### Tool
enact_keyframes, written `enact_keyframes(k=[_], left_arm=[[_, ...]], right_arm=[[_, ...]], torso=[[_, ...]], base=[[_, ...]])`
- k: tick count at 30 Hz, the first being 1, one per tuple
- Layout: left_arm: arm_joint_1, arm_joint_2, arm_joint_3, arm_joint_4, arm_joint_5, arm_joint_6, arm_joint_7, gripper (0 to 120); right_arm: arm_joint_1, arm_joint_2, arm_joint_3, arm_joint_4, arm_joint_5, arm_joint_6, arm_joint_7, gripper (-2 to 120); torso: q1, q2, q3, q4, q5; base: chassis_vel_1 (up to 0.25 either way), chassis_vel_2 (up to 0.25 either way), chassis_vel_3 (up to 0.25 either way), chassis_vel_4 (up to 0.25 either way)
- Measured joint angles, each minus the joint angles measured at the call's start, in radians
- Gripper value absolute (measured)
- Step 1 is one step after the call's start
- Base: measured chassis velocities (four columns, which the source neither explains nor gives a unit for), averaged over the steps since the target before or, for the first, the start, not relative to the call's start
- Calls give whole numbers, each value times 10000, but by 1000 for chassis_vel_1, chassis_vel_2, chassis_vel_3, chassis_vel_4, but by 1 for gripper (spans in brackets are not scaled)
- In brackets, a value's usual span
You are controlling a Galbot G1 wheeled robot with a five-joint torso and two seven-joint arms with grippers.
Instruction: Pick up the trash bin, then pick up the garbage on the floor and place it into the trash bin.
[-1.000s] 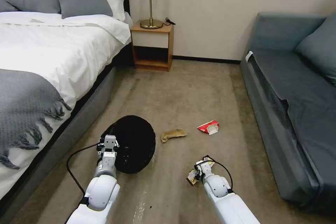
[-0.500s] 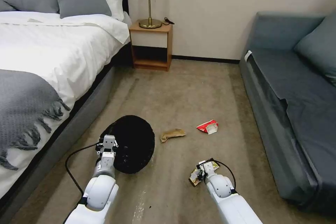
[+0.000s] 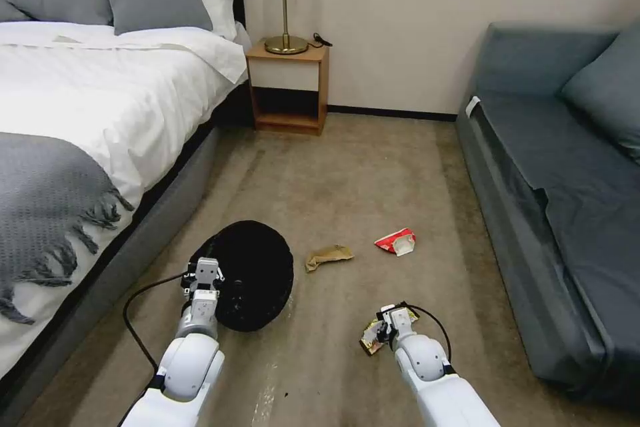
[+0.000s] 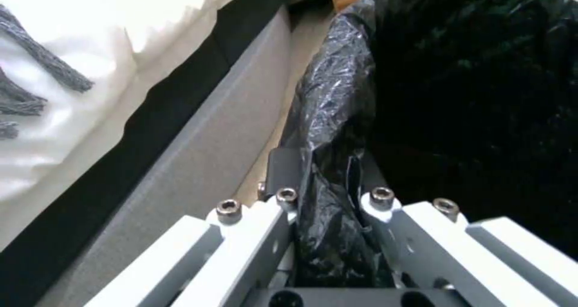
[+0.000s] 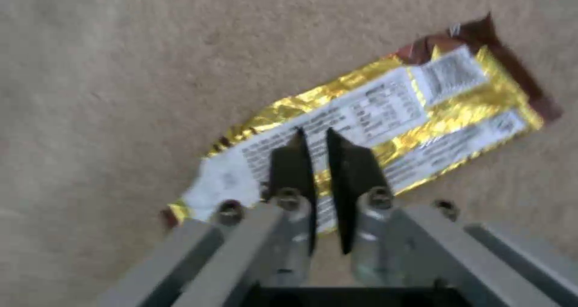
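Since a moment ago, the right gripper has drawn slightly nearer the robot, fingers nearly closed, just above the yellow-black snack wrapper on the floor. Print on the wrapper's white panels is too blurred to read. The left gripper clamps the bag-lined rim of the trash bin, beside the bed. Crumpled brown paper and a red-white packet lie on open carpet, well clear of the sofa.
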Motion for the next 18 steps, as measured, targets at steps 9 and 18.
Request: enact_keyframes(k=[9, 18], left_arm=[[-1, 20, 2, -10, -17, -2, 8, 4], [-83, 5, 77, -10, -17, -4, 12, 4]], right_arm=[[84, 30, 963, 448, 2149, -549, 578, 44], [238, -28, 1319, 161, 2561, -549, 752, 77]], torso=[[0, 0, -1, 0, 0], [0, 0, 0, 0, 0]], base=[[0, 0, 0, 0], [0, 0, 0, 0]])
